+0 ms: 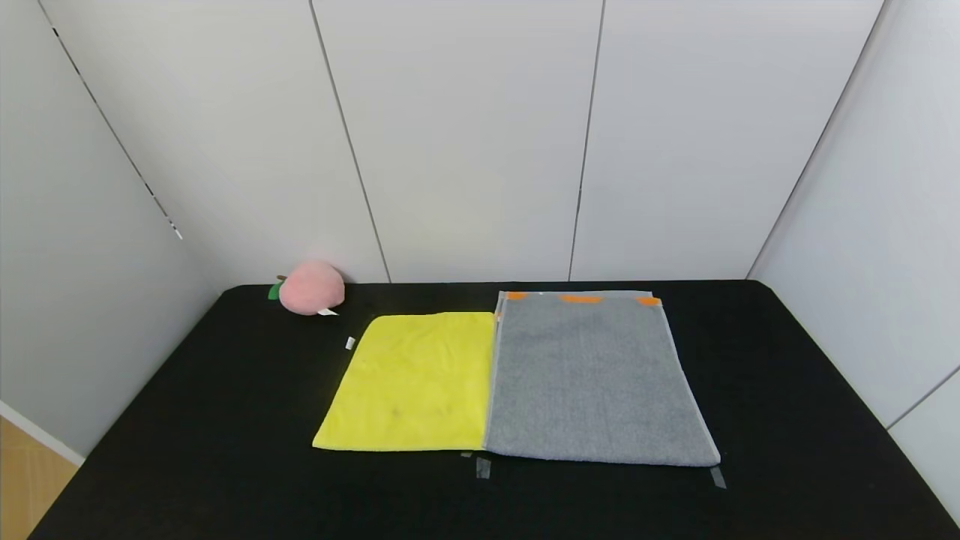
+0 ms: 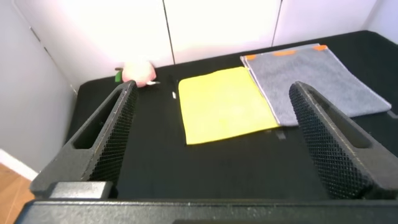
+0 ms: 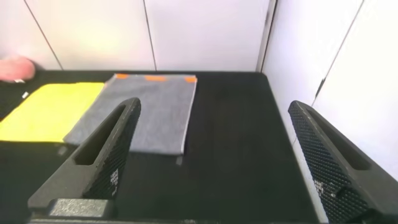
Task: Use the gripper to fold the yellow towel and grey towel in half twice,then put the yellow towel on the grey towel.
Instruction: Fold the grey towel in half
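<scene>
The yellow towel [image 1: 416, 382] lies flat on the black table, its right edge touching the grey towel [image 1: 596, 379]. The grey towel lies flat too, with orange marks at its far end. Neither gripper shows in the head view. In the left wrist view my left gripper [image 2: 211, 127] is open and empty, held above the table's near side, with the yellow towel [image 2: 224, 104] and the grey towel [image 2: 317, 78] beyond it. In the right wrist view my right gripper [image 3: 214, 140] is open and empty, with the grey towel [image 3: 146, 109] and the yellow towel [image 3: 50, 109] ahead.
A pink plush peach [image 1: 310, 288] sits at the far left of the black table [image 1: 187, 420], near the wall. A small white tag [image 1: 349, 343] lies beside the yellow towel. Grey tape marks [image 1: 482, 467] are by the towels' near edges. White panel walls enclose the table.
</scene>
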`<state>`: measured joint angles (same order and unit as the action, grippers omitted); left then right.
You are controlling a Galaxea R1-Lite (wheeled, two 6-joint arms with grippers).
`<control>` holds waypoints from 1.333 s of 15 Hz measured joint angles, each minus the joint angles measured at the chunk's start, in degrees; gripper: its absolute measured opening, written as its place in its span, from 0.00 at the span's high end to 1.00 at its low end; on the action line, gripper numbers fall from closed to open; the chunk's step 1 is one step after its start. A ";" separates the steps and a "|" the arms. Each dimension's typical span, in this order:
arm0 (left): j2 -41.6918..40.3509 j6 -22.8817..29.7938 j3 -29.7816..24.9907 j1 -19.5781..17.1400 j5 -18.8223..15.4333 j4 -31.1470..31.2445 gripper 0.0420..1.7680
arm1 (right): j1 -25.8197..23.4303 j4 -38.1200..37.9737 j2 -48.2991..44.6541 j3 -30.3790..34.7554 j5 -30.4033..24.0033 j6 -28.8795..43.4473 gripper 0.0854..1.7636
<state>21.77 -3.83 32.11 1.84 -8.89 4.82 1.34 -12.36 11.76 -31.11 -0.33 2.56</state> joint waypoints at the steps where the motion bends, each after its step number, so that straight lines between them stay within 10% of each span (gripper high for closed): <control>1: 2.61 -0.02 2.23 0.06 -0.24 0.05 0.03 | 0.41 -0.15 2.16 -2.12 0.87 0.01 0.03; 9: 25.36 0.11 19.18 1.18 -0.83 0.46 0.03 | 1.02 -1.87 24.31 -17.73 2.24 0.06 0.03; 20: 54.14 6.14 32.91 17.86 6.46 -0.17 0.03 | 0.23 -1.40 54.31 -27.68 2.21 2.91 0.03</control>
<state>75.91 2.32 65.02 19.70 -2.43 4.64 1.57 -13.76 66.07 -58.80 1.88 5.47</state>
